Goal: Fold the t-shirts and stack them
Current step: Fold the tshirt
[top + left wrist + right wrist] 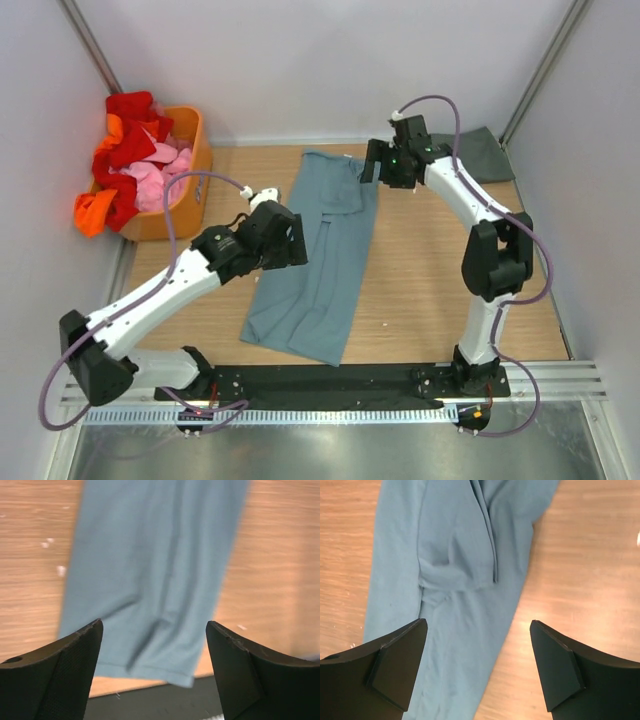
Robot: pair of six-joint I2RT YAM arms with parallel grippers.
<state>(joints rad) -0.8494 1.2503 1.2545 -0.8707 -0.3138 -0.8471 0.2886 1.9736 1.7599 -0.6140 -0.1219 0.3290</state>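
The blue-teal t-shirt (320, 260) lies folded into a long narrow strip down the middle of the table, a sleeve folded in near its far end. It also shows in the left wrist view (155, 570) and the right wrist view (455, 580). The dark grey-green t-shirt (487, 155) lies folded at the far right corner. My left gripper (283, 240) is open and empty, above the strip's left edge. My right gripper (385, 165) is open and empty, above the strip's far right corner.
An orange plastic basket (190, 185) heaped with red, pink and orange cloth stands at the far left. A black base strip (340, 380) runs along the near edge. White walls close in on both sides.
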